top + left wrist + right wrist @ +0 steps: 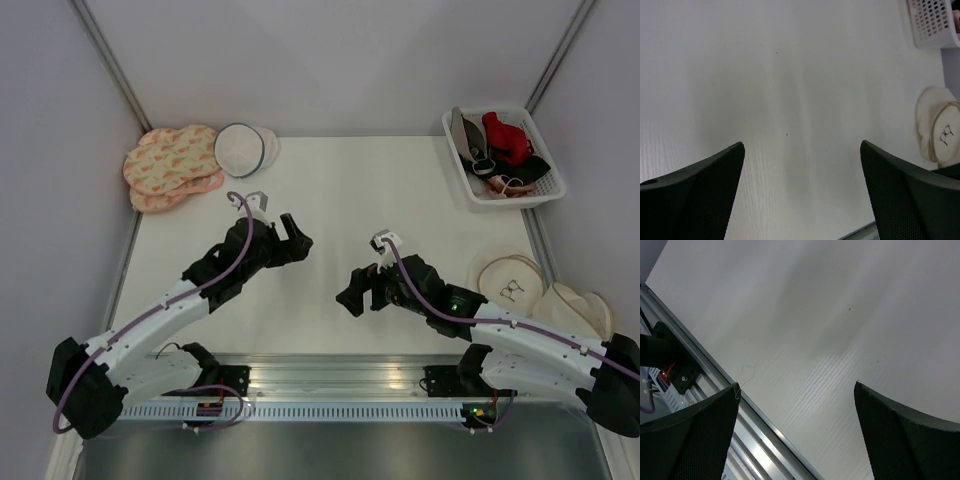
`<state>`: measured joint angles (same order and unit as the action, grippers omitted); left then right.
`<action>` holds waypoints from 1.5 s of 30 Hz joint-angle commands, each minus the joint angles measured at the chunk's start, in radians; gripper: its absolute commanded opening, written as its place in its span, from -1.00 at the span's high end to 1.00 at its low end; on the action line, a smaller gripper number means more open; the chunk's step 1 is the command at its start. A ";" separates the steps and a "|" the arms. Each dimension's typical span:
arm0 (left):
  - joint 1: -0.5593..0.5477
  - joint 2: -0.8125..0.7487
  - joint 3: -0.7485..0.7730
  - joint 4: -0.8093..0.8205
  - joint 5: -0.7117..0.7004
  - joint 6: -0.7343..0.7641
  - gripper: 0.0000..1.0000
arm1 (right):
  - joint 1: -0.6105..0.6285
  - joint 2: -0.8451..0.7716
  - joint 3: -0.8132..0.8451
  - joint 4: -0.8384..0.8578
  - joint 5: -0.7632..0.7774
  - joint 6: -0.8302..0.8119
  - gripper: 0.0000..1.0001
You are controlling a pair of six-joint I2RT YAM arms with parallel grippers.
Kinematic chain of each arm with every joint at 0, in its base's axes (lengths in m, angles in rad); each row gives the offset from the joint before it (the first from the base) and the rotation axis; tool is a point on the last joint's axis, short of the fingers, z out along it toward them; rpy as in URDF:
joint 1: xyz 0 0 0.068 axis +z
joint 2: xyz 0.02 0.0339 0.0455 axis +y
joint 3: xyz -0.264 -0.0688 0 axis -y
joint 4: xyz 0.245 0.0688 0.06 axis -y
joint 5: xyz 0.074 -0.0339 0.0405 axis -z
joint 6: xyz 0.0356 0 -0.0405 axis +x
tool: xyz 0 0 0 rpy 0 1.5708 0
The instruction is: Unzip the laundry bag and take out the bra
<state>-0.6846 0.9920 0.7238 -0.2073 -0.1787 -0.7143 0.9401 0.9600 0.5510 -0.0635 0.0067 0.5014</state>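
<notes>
Hovering left claw (pixel 299 240): my jaws wide open, empty
right claw (pixel 351 289): wide open, empty
laundry bag (pixel 243 150): far left, just beside pink pouches (pixel 170 165)

Two robot arms, white with black joints, reach out from the near edge of the table (pixel 340 180) and angle inward toward each other. The left arm (pixel 170 300) stretches forward and to its right; the left gripper (pixel 297 240) points toward the middle, jaws spread wide and holding nothing. The right arm (pixel 520 335) lies lower, reaching to its left; the right gripper (pixel 352 288) is also spread wide and empty. The two grippers face each other, well apart. In each wrist view, two black textured fingers (pixel 695 195) frame bare table.
</notes>
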 commanded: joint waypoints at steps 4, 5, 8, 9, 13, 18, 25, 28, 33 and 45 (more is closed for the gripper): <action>0.172 0.341 0.173 0.097 -0.009 0.037 -0.99 | 0.005 -0.017 -0.010 0.007 0.026 0.025 -0.96; 0.216 0.391 0.187 0.112 0.017 0.010 -0.99 | 0.005 -0.015 -0.008 -0.001 0.024 0.025 -0.96; 0.434 0.583 0.201 0.277 0.082 -0.106 -0.99 | 0.005 -0.024 0.003 -0.036 0.030 0.025 -0.96; 0.465 0.615 0.194 0.333 0.090 -0.161 -0.98 | 0.006 -0.033 0.001 -0.045 0.035 0.031 -0.95; 0.572 0.799 0.231 0.535 0.133 -0.307 -0.99 | 0.008 -0.122 -0.022 -0.082 0.059 0.048 -0.96; 0.655 1.083 0.383 0.676 0.300 -0.454 -0.93 | 0.009 -0.196 -0.051 -0.151 0.105 0.068 -0.95; 0.674 1.308 0.529 0.809 0.323 -0.611 -0.91 | 0.009 -0.215 -0.039 -0.223 0.128 0.071 -0.96; 0.681 1.391 0.572 0.822 0.298 -0.729 -0.90 | 0.009 -0.201 -0.028 -0.237 0.127 0.071 -0.96; 0.682 1.485 0.715 0.864 0.401 -0.749 -0.57 | 0.009 -0.187 -0.036 -0.225 0.125 0.081 -0.96; 0.577 1.097 0.421 0.925 0.627 -0.420 0.95 | 0.008 -0.138 -0.013 -0.151 0.173 0.092 -0.96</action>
<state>-0.0605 2.2742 1.2850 0.6888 0.3355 -1.2873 0.9451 0.8204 0.5014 -0.2687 0.1287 0.5812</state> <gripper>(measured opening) 0.046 0.979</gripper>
